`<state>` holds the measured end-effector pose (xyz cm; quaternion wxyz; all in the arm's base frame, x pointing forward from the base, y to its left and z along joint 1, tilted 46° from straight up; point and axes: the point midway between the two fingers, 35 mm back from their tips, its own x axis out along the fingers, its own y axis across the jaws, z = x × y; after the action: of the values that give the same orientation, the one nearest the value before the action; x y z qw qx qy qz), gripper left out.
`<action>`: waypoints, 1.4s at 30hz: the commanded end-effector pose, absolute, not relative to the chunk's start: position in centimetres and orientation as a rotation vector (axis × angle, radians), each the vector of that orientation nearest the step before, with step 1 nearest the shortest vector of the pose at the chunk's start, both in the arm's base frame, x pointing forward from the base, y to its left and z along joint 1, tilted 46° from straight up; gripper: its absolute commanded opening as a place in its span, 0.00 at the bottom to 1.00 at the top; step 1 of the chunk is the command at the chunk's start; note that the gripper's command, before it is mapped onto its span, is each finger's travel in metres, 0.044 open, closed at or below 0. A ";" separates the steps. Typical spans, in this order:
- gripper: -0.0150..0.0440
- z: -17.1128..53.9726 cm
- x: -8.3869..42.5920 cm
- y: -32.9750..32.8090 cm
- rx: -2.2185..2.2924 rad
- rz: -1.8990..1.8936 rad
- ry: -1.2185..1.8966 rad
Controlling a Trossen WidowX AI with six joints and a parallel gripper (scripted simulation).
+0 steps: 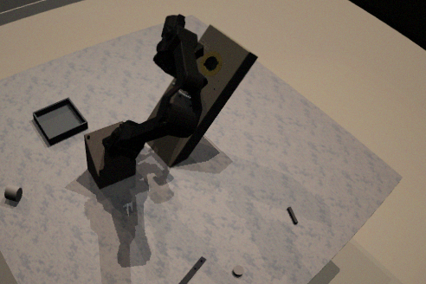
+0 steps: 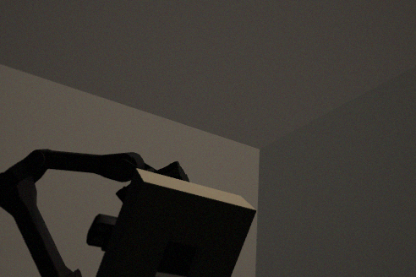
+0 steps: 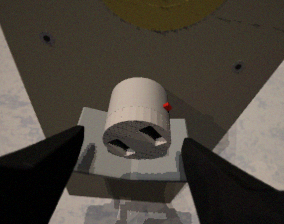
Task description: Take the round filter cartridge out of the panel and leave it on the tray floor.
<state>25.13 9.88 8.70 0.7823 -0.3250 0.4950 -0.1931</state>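
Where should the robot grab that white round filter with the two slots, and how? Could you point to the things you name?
I'd grip the white round filter cartridge (image 3: 138, 102) across its smooth curved sides, one finger on each, coming from its slotted face. That face points toward the black open gripper (image 3: 133, 136), and both sides look free. The little red nub on one side might get in the way, so keep the fingers off it.
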 end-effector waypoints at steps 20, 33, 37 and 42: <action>0.61 7.6 25.9 8.6 -0.703 -0.420 1.067; 0.25 8.3 26.7 9.3 -0.703 -0.420 1.067; 0.25 8.9 27.4 10.0 -0.703 -0.419 1.066; 0.25 9.9 27.0 11.2 -0.701 -0.415 1.068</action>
<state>27.16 10.13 9.20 0.7817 -0.3271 0.4941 -0.1944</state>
